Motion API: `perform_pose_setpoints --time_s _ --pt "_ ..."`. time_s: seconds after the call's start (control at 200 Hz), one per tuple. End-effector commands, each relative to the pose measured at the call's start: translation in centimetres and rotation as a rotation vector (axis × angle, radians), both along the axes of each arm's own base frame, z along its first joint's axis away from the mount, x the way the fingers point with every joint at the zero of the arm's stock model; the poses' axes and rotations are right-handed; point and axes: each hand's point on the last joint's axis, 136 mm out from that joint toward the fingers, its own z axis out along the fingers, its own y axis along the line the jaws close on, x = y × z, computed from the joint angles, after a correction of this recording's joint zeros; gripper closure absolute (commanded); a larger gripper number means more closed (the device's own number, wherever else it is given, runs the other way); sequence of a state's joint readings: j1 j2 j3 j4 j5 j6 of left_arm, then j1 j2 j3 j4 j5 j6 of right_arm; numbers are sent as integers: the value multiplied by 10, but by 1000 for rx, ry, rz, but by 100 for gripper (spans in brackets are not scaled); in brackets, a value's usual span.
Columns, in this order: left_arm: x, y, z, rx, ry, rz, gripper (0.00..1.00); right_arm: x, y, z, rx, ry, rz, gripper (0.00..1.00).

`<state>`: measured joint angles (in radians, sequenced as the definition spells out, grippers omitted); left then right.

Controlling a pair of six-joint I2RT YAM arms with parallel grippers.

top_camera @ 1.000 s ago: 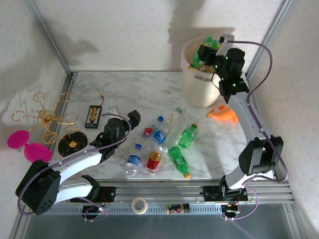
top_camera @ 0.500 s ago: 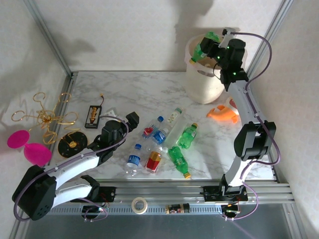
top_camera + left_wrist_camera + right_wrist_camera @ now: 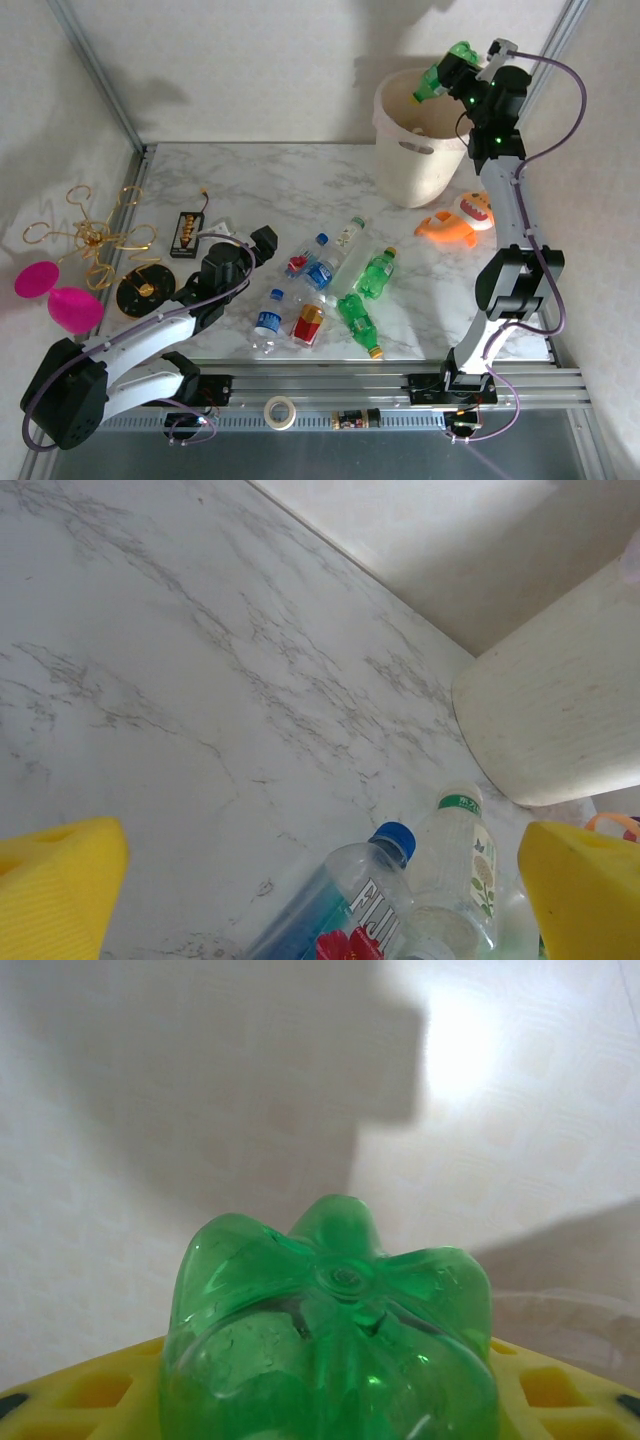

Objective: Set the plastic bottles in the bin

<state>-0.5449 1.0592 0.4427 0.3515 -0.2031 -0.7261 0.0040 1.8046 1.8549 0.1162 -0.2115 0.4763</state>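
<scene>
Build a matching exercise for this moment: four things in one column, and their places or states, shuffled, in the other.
Things:
1. right gripper
2. left gripper
3. bin
4. orange toy

Places or states:
A. lying on the table beside the bin
B. open, near the bottles lying on the table
C. shut on a green bottle above the bin
D. upright at the table's far right

Pairs: 1-C, 2-B, 3-D, 4-A

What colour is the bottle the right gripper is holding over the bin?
Translucent green bottle, clearest in the right wrist view.
</scene>
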Motion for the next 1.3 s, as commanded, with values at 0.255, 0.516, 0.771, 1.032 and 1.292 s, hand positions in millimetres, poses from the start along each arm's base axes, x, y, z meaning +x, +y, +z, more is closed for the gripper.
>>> perform_pose_setpoints --time_s 0.255,0.516,0.771,1.032,1.292 --pt "-2 7 9 33 4 13 0 27 -4 -45 0 89 -30 31" --pt "-10 7 17 30 -2 -11 0 1 -6 -17 -41 54 -40 14" --pt "-23 2 24 60 18 -90 0 -57 2 -4 -30 42 -8 1" --pt "-50 -3 4 101 147 -192 0 -125 23 -36 11 112 32 1" --pt "-83 -3 -37 60 306 -204 1 -177 51 -105 -10 231 87 1"
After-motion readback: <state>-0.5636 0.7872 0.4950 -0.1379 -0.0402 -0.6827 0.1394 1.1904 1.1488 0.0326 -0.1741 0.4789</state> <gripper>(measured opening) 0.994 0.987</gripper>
